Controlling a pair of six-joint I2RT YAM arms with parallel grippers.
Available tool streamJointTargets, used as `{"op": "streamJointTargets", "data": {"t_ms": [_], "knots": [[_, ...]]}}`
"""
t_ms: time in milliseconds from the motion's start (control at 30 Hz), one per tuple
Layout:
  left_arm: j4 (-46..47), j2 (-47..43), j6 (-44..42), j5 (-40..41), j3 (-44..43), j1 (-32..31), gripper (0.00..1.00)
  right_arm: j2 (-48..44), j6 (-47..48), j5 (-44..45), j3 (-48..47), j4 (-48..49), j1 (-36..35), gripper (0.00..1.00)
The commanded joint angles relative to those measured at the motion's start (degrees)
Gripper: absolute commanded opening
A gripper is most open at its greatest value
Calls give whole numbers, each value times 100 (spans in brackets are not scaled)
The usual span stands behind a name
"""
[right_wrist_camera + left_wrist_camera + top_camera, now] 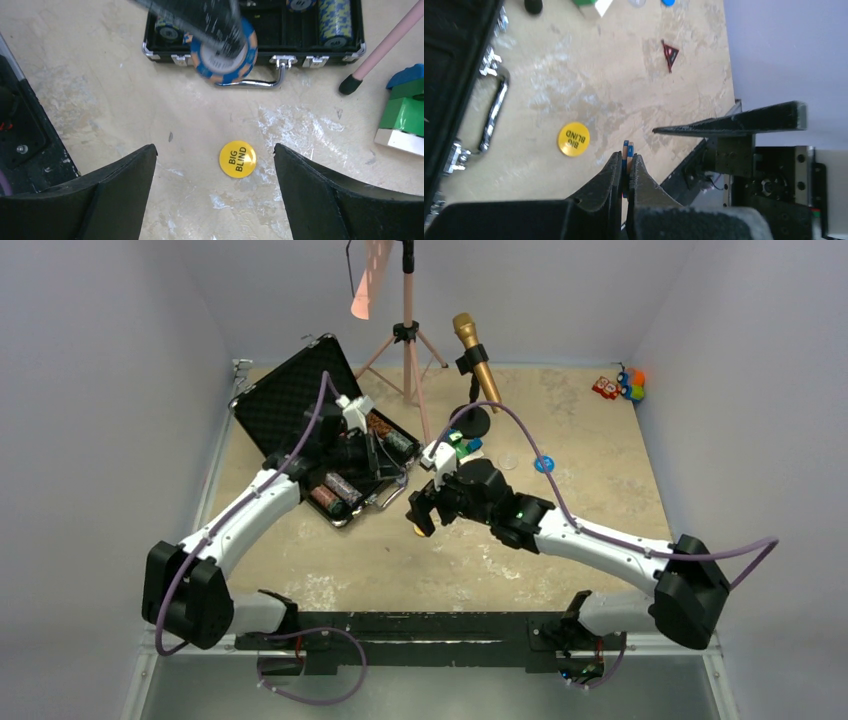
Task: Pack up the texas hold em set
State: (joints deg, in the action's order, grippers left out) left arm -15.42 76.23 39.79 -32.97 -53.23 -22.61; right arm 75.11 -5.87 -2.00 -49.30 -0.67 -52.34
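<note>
Over beige scuffed tabletop (100, 100), pinching blue-and-orange poker chip (223, 55) in left gripper (626, 160). Holding right gripper (214, 152) agape above round yellow button (238, 159).

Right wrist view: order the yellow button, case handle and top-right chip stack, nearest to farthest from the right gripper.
1. Yellow button: just ahead of the open right gripper, centre.
2. Case handle: farther ahead, centre.
3. Chip stack: beyond the handle, top right.

Even soft overhead light; faint shadows; near end effectors blurred.
</note>
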Motion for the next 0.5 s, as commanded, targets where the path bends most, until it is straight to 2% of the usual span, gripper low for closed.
{"op": "streamJointTargets", "data": {"t_ms": [0,100,233,300,467], "knots": [[-1174,-95,-1203,958,-1159,87,0,-514,-29,182,179,675,51,91],[-1793,228,-1799,1559,-1813,141,0,-759,47,182,324,831,111,93],[-2029,825,-2573,2396,-2485,143,0,-1033,88,182,625,1116,185,95],[-2134,1164,-2881,2527,-2929,139,0,-1132,89,182,754,1236,202,96],[-1735,1728,-3543,2654,-3214,134,0,-1274,43,182,995,1467,230,96]]}}
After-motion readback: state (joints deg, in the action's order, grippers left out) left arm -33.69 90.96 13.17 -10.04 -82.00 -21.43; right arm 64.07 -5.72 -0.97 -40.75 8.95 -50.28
